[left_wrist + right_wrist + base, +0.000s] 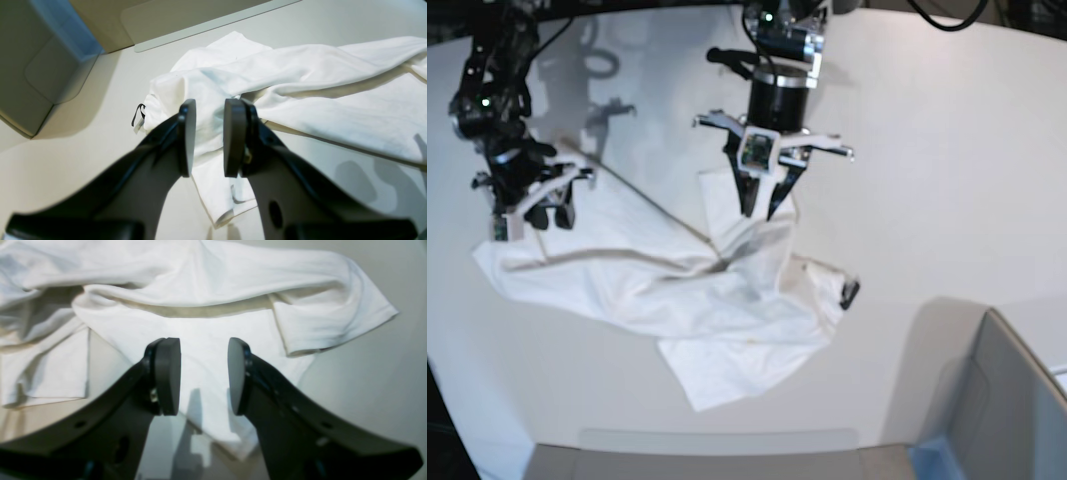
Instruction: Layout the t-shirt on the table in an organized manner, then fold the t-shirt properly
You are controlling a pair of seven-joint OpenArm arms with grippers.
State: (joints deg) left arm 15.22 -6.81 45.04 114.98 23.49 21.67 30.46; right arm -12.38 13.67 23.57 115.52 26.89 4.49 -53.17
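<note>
The t-shirt lies crumpled, print hidden, on the white table. Both the left gripper and the right gripper hover above it, parted and empty. Best pinch opposite hems and pull outward evenly. The black tag barely shows.

T-shirt print hidden; grey box cropped.
</note>
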